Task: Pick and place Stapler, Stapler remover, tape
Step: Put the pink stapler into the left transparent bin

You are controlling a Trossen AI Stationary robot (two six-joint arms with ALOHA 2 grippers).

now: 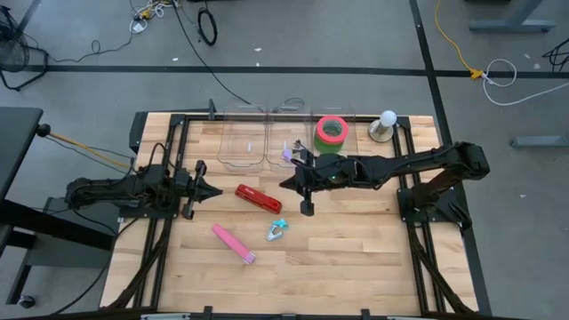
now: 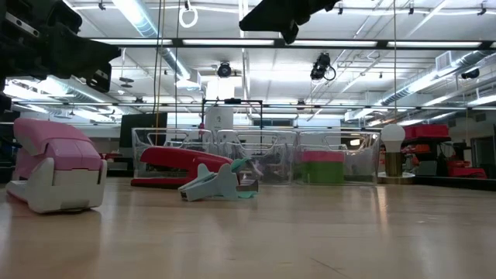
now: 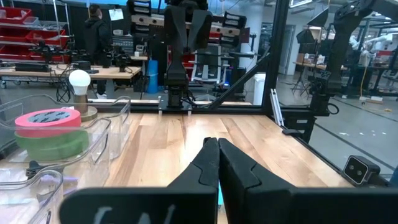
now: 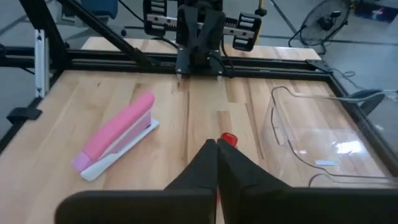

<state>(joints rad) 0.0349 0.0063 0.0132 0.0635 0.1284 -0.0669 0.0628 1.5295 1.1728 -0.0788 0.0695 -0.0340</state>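
The pink stapler (image 2: 56, 164) lies nearest the low camera, on the bare wood toward the front edge of the table (image 1: 356, 249), left of the middle; from above it shows as a slim pink bar (image 1: 234, 243) lying aslant.

The right gripper (image 1: 306, 208) hangs above the middle of the table with its two fingers pressed together and nothing between them. Its arm reaches in from the right edge, passing just in front of the green tape (image 1: 331, 164). Just beside the fingertips, toward the left edge, lies the red stapler (image 1: 259, 198), flat on the wood. A little nearer the front edge, between the red stapler and the pink one, sits the teal staple remover (image 1: 276, 230); in the low view it rests on the boards with its claws apart (image 2: 217, 183).

Along the back edge stands a row of clear plastic bins (image 1: 245, 142). The red tape (image 1: 332, 130) lies in the bin at the right end of that row, stacked on the green roll, as the left wrist view shows it (image 3: 48, 118). Near the back right corner stands a small lamp with a white bulb (image 1: 387, 120).

The left gripper (image 1: 212, 189) waits at the left edge, fingers shut and empty, pointing across toward the red stapler.
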